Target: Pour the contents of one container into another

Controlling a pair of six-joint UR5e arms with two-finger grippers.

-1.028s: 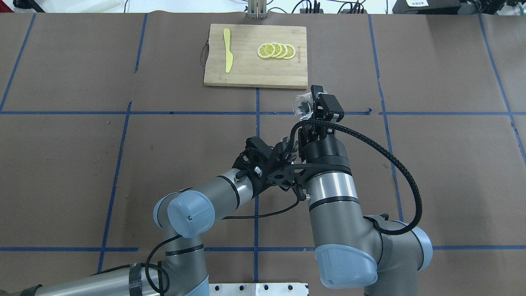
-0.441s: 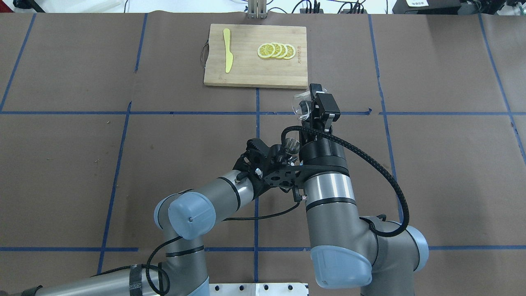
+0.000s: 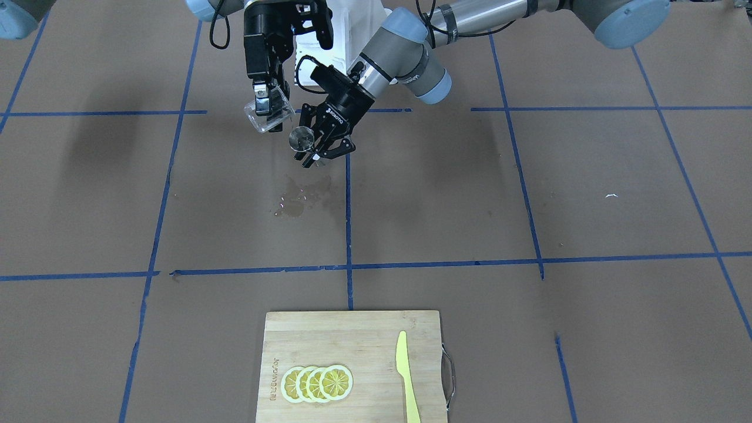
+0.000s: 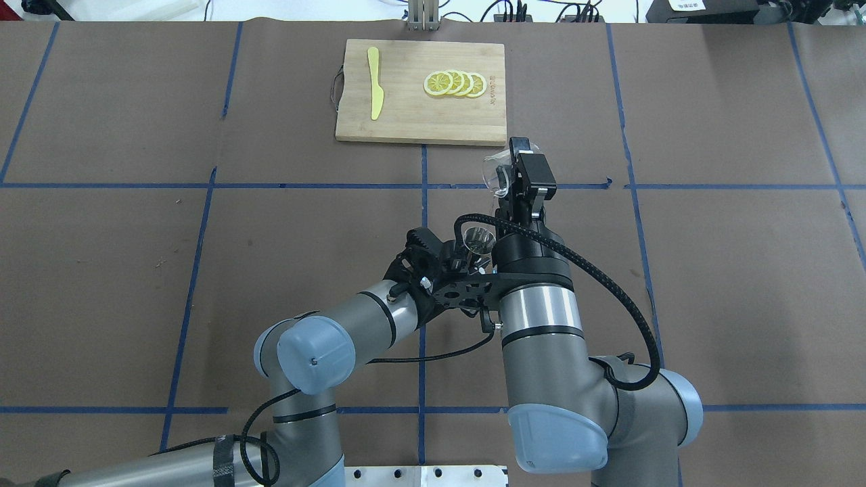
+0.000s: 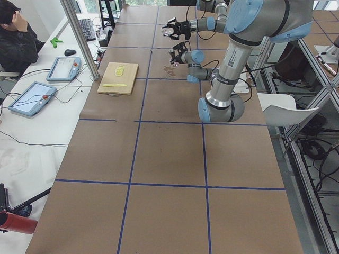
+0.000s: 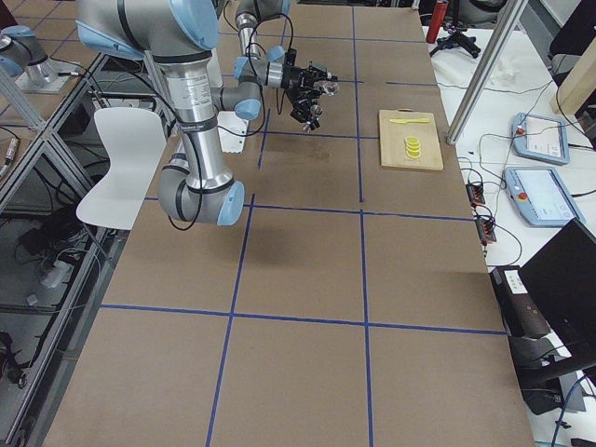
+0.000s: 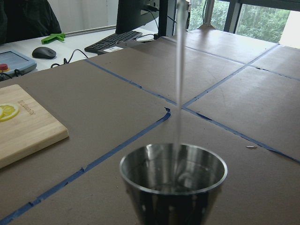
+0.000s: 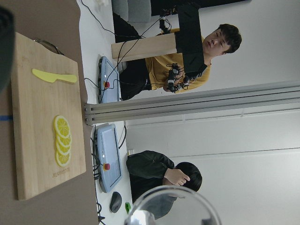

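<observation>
My right gripper [image 4: 517,169] is shut on the small clear cup [image 4: 496,177] and holds it tilted in the air, rim toward the left arm. In the front view the cup [image 3: 269,115] hangs just above and beside the steel jigger [image 3: 302,139]. My left gripper [image 3: 322,144] is shut on the jigger and holds it upright above the table. The left wrist view shows a thin clear stream [image 7: 179,84] falling into the jigger [image 7: 173,180], which holds some liquid. The cup's rim [image 8: 172,207] fills the bottom of the right wrist view.
A wet patch [image 3: 299,197] darkens the brown paper below the jigger. At the far edge lies a bamboo cutting board [image 4: 413,118] with several lemon slices [image 4: 454,84] and a yellow knife [image 4: 374,82]. Operators [image 5: 16,37] sit beyond the table.
The right wrist has turned slightly, and the cup with it. The jigger's open top now shows more fully beside the right wrist.
</observation>
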